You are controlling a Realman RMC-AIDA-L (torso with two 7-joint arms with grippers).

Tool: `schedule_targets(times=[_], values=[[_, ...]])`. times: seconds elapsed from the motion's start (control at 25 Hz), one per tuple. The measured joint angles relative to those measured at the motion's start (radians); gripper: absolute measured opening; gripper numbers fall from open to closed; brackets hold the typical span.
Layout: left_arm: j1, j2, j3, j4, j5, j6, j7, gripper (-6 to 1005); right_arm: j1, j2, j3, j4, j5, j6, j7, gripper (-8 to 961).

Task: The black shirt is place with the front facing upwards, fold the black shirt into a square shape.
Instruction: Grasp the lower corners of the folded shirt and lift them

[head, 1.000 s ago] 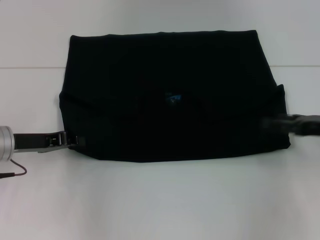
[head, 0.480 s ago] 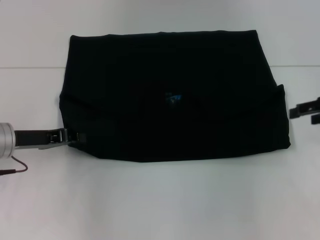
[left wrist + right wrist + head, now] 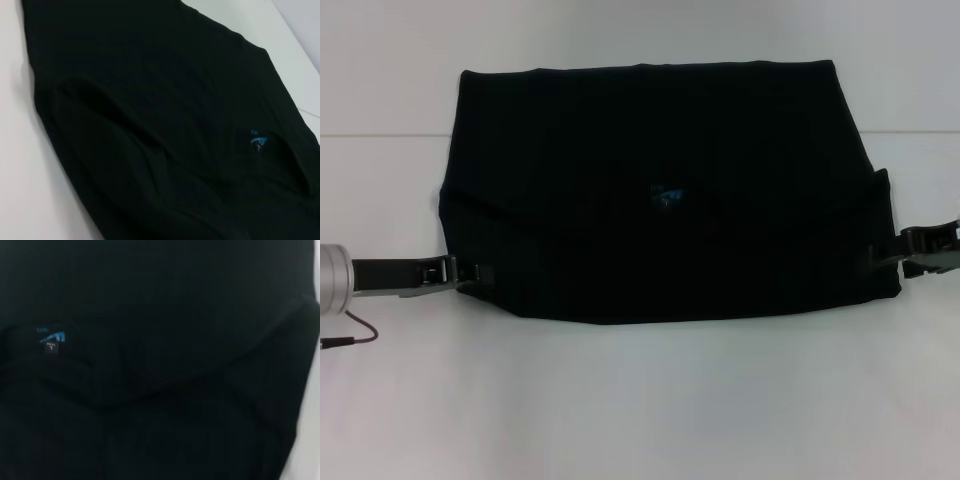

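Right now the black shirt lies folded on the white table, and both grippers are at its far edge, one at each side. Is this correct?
Not quite. In the head view the left gripper and right gripper are at the near corners of the black shirt, not its far edge. The rest holds: it lies folded on the white table.

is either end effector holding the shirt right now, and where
Cannot be told for sure. The left end effector sits at the black shirt's lower left edge, the right end effector at its lower right edge; an actual grip isn't visible.

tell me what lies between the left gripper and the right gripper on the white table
The folded black cloth shirt fills the whole stretch in the head view, its small blue neck label near the middle. The left gripper meets one side edge, the right gripper the other.
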Motion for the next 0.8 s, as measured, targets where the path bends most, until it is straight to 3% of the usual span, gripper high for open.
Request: schedule_targets(times=[0.24,0.56,0.8], values=[[0.0,0.0,0.0,-0.004,-0.005,-0.001,0.001,36,0.006,0.014,-0.003,0.001,0.0,0.019,-0.002,824],[0.0,0.0,0.0,-0.005,-0.008,-0.002,0.009,37,0.005,0.046,-0.043,-0.041,-0.001,0.032,-0.028,596],[0.0,0.0,-0.002,-0.005,-0.008,-0.002,0.01,37,0.006,0.048,-0.045,-0.036,-0.004,0.043,-0.026,457]])
